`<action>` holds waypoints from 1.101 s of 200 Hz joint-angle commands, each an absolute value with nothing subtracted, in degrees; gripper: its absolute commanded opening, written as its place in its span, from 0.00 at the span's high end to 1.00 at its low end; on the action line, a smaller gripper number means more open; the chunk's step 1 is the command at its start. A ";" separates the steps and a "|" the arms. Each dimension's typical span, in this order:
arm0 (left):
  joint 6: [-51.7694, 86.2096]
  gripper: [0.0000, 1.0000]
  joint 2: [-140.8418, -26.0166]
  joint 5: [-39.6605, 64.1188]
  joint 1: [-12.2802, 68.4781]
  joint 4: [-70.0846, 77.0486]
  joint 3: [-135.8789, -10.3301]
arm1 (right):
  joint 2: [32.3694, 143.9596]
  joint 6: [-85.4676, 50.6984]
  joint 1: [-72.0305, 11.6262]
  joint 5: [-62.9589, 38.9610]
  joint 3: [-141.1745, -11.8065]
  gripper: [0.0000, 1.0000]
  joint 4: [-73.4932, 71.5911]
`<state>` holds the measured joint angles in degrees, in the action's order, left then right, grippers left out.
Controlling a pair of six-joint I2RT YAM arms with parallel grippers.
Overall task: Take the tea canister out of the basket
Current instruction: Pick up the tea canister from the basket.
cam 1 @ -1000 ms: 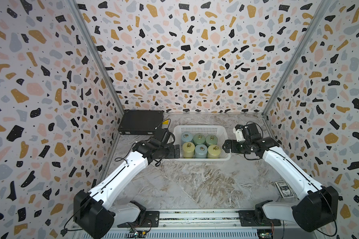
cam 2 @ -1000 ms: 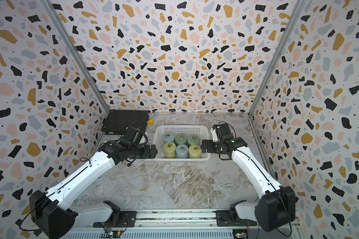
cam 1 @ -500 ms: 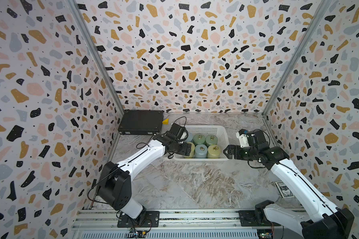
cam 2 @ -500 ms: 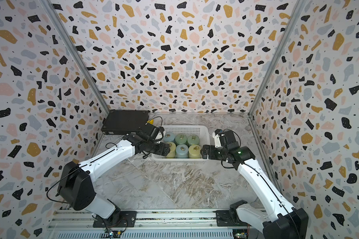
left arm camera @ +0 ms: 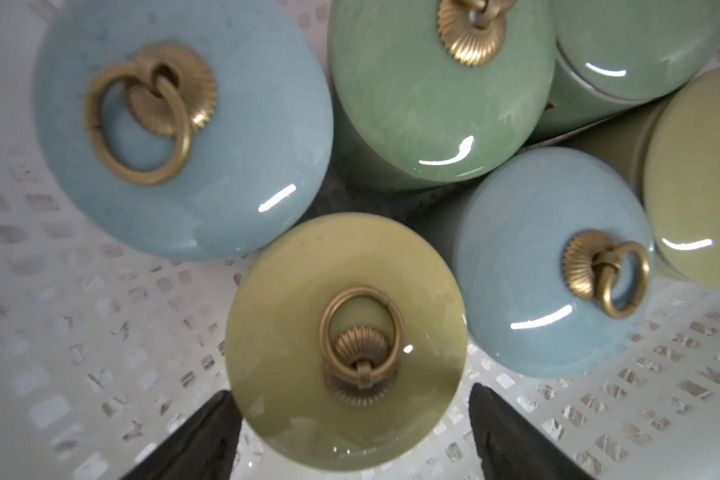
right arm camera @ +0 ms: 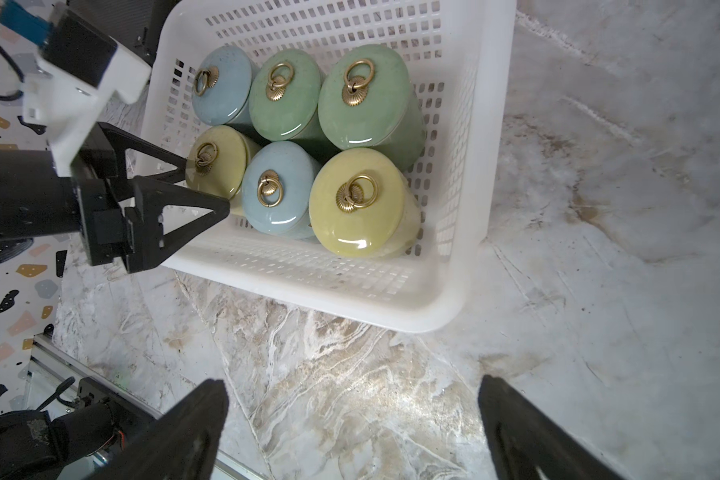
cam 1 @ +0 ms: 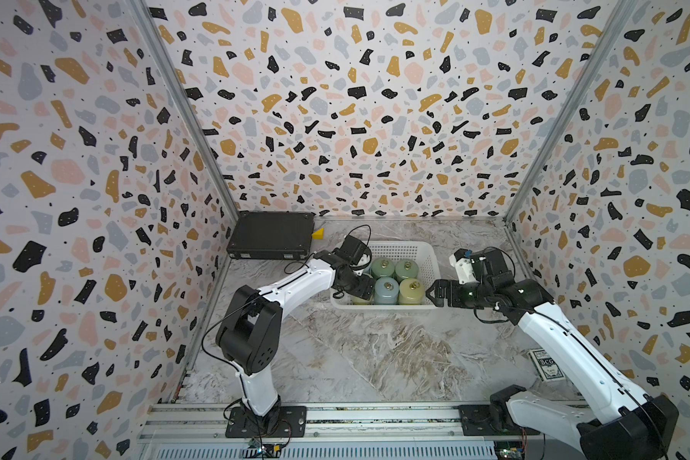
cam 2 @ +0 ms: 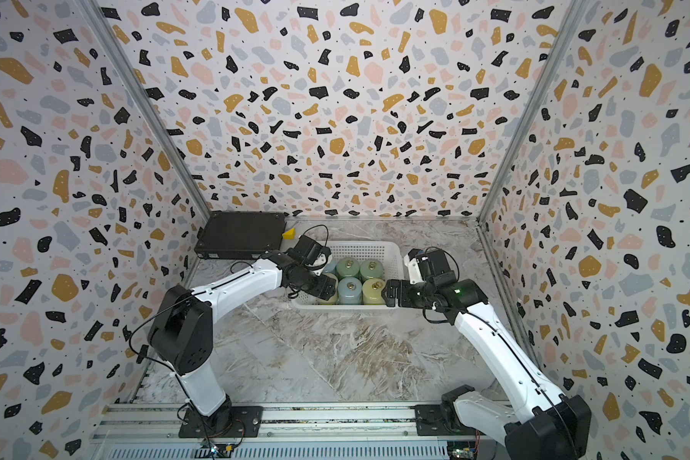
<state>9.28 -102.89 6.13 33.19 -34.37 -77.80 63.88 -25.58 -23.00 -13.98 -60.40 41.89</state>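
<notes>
The white basket [cam 1: 379, 307] [cam 2: 347, 307] [right arm camera: 350, 307] holds several lidded tea canisters with brass rings. My left gripper [cam 1: 361, 288] [cam 2: 327, 288] [left arm camera: 352, 394] reaches into its front left corner. Its fingers [right arm camera: 208, 208] stand on either side of the olive tea canister [left arm camera: 346, 340] [right arm camera: 219, 160]. One finger meets the lid's edge, and a thin gap shows at the other. In both top views the gripper covers most of that canister. My right gripper [cam 1: 431, 292] [cam 2: 387, 292] [right arm camera: 352, 382] hangs open and empty outside the basket's right end.
Beside the olive canister stand a blue one [cam 1: 386, 288] and a yellow one [cam 1: 411, 290], with two green ones [cam 1: 382, 267] behind. A flat black case [cam 1: 271, 235] and a yellow wedge [cam 1: 318, 233] lie at the back left. A card box [cam 1: 546, 364] lies front right.
My left gripper moved from outside the basket's left end to inside it, and its jaws narrowed around the olive canister. The right gripper shifted slightly toward the front and stayed open.
</notes>
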 commanded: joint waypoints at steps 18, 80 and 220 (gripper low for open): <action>7.37 0.10 -105.08 5.80 33.49 -33.63 -79.98 | 64.66 -25.14 -23.46 -14.70 -63.01 0.01 42.55; 6.79 0.08 -109.31 4.05 33.49 -31.86 -82.79 | 66.83 -24.00 -23.82 -16.33 -64.84 0.01 43.59; 8.92 0.23 -106.34 2.69 33.53 -31.47 -81.34 | 67.75 -24.17 -23.91 -16.73 -64.42 0.01 42.28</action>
<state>7.14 -111.02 3.27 33.50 -32.32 -82.37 67.57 -24.43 -23.64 -15.94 -62.89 42.41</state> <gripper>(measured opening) 0.834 0.993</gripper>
